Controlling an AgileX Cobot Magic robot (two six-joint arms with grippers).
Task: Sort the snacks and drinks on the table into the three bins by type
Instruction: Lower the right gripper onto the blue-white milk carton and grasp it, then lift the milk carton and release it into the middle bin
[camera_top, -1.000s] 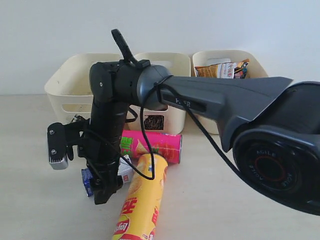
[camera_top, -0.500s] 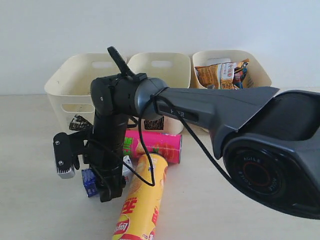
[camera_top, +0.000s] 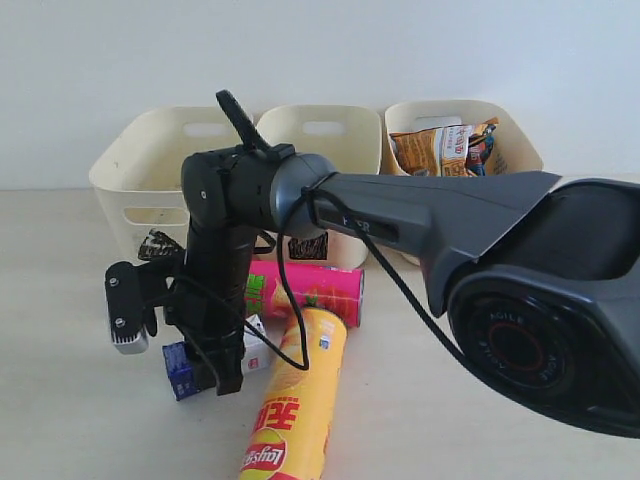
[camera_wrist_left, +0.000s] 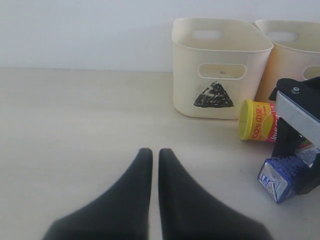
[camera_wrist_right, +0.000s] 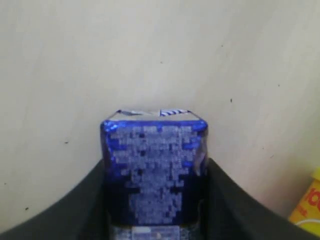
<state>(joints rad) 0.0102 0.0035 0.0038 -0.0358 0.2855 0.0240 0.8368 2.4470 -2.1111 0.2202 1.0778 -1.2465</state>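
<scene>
On pale beige table, pinched blue-white carton with right gripper; held left gripper pressed together over bare table.

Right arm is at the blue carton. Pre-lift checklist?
1. Blue carton centred between the right jaws: ok, the right wrist view shows a jaw against each side.
2. Grip firm enough to lift: cannot tell.
3. Carton free of the yellow tube: cannot tell. The tube lies close beside it and the arm hides the gap.
4. Left jaws out of the way: ok, shut, empty, over bare table.
5. Path up to the bins: ok apart from the pink tube lying in front of them.
6. Bin for cartons: cannot tell. Only the right-hand bin shows contents, the bags.
</scene>
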